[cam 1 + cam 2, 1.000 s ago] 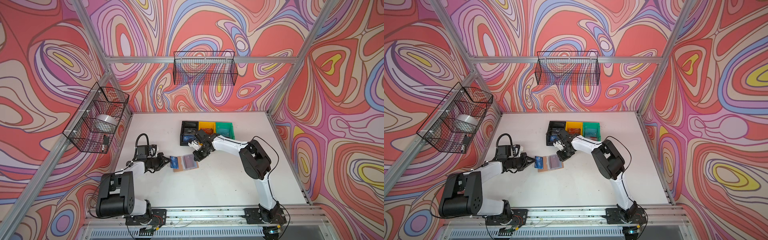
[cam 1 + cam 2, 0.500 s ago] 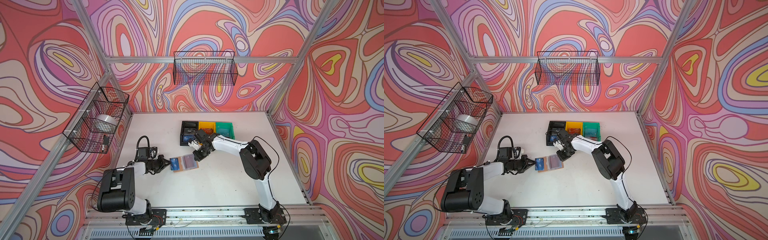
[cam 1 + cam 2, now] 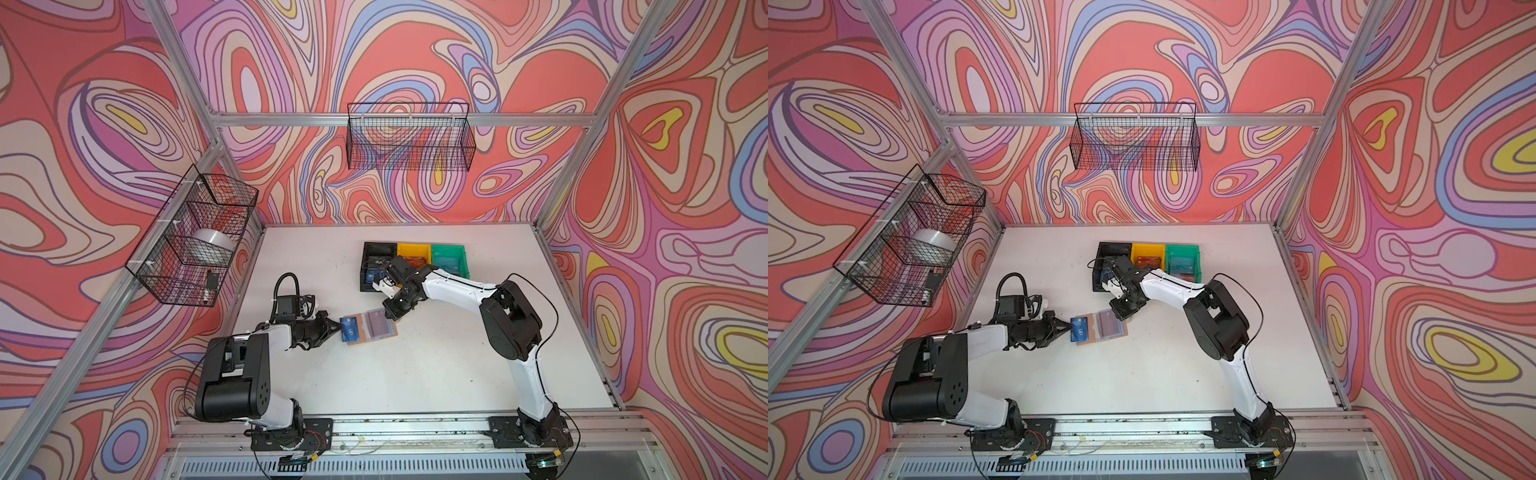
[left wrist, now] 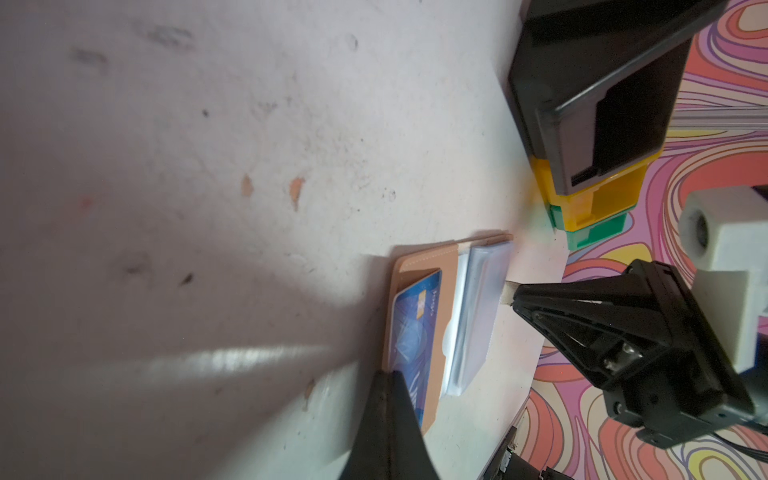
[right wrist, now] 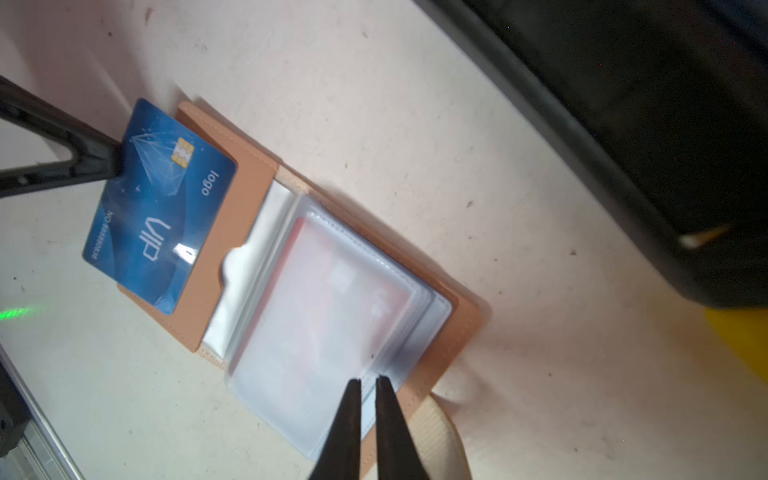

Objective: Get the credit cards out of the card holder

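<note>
Left arm (image 3: 270, 332) shifted slightly. Left end effector (image 3: 338, 327) clenched on blue card (image 5: 162, 208); right end effector (image 5: 368, 380) pinches card holder (image 5: 249, 187) edge. Risk: pinch slips, holder drags along.

Both arms alike: left arm (image 3: 232, 374) and right arm (image 3: 457, 289) have white shell links, bulky black joint housings and black base plates (image 3: 322, 430). A ribbed black hose (image 3: 286, 274) arcs off the left wrist; a thin black cable (image 3: 545, 291) trails the right. Black, triangular, tapering fingers on left gripper (image 3: 338, 325) and right gripper (image 3: 390, 317); white camera block (image 4: 723, 232) at the right wrist.
</note>
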`<action>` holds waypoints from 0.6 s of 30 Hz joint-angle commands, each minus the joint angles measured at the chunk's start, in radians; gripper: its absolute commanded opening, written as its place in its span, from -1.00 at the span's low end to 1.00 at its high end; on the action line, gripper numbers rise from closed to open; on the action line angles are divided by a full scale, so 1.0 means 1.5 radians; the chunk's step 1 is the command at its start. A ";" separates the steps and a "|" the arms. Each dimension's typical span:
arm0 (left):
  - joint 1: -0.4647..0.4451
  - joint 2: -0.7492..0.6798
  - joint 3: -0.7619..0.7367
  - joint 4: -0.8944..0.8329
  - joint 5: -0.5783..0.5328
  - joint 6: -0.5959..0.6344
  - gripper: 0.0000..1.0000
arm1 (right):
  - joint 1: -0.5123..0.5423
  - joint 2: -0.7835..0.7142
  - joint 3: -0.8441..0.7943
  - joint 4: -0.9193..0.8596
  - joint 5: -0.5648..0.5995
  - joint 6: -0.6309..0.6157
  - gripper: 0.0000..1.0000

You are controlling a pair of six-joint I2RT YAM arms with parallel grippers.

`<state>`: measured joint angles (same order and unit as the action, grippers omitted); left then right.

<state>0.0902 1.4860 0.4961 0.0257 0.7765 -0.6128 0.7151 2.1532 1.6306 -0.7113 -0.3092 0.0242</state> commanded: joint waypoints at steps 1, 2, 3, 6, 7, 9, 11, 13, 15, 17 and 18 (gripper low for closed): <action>-0.005 0.002 -0.004 -0.004 -0.012 0.013 -1.00 | 0.002 0.021 0.006 -0.008 0.014 -0.008 -0.76; -0.005 0.002 -0.003 -0.005 -0.013 0.013 -1.00 | 0.001 0.024 0.005 -0.009 0.015 -0.007 -0.76; -0.005 0.002 -0.003 -0.004 -0.013 0.012 -1.00 | 0.001 0.025 0.004 -0.009 0.015 -0.008 -0.76; -0.005 0.003 -0.002 -0.003 -0.011 0.012 -1.00 | 0.001 0.035 0.003 -0.008 0.011 -0.006 -0.76; -0.005 0.004 -0.003 -0.003 -0.012 0.013 -1.00 | 0.002 0.040 0.005 -0.008 0.010 -0.005 -0.76; -0.005 0.005 -0.002 -0.002 -0.011 0.013 -1.00 | 0.003 0.044 0.006 -0.008 0.003 -0.004 -0.76; -0.005 0.006 -0.003 -0.002 -0.010 0.014 -1.00 | 0.006 0.047 0.006 -0.005 0.000 -0.003 -0.76; -0.005 0.007 -0.001 -0.002 -0.010 0.013 -1.00 | 0.010 0.050 0.009 -0.006 -0.003 -0.002 -0.76; -0.005 0.008 -0.001 -0.002 -0.010 0.013 -1.00 | 0.013 0.053 0.012 -0.007 -0.004 -0.002 -0.76; -0.005 0.007 -0.003 -0.001 -0.009 0.013 -1.00 | 0.016 0.057 0.015 -0.007 -0.010 -0.003 -0.76; -0.005 0.007 -0.003 -0.001 -0.010 0.014 -1.00 | 0.018 0.057 0.016 -0.007 -0.010 -0.002 -0.76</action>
<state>0.0898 1.4868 0.4961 0.0257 0.7765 -0.6060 0.7231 2.1906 1.6505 -0.7109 -0.3145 0.0204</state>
